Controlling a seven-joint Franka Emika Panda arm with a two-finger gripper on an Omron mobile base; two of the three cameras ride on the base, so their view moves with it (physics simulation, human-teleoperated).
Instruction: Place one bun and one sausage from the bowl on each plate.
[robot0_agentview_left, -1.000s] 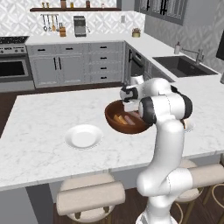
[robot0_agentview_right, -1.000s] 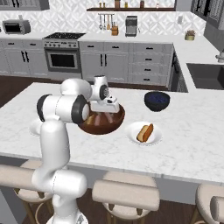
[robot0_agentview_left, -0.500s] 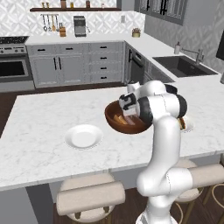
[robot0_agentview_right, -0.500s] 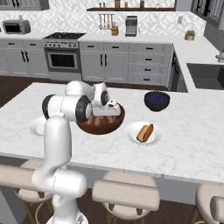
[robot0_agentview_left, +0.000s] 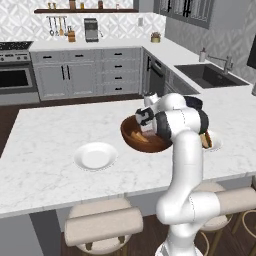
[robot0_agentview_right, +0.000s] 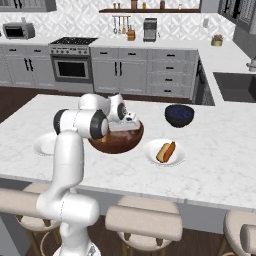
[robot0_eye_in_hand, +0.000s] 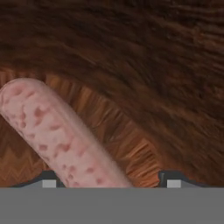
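The large, deep, dark reddish-brown wooden bowl (robot0_agentview_right: 116, 141) sits near the middle of the white marble tabletop (robot0_agentview_right: 215, 155); the robot's hand (robot0_eye_in_hand: 108, 180) is lowered inside it; a pale pink mottled sausage (robot0_eye_in_hand: 59, 135) lies on the bowl's floor, running between the two dark fingertips (robot0_eye_in_hand: 49, 180), which stand apart with a wide gap, not closed on it; to the bowl's right, just beside it, a small white round plate (robot0_agentview_right: 164, 152) carries a bun with a sausage; to its left, another white plate (robot0_agentview_left: 95, 156) lies bare; behind the right plate stands a dark blue bowl (robot0_agentview_right: 179, 115).
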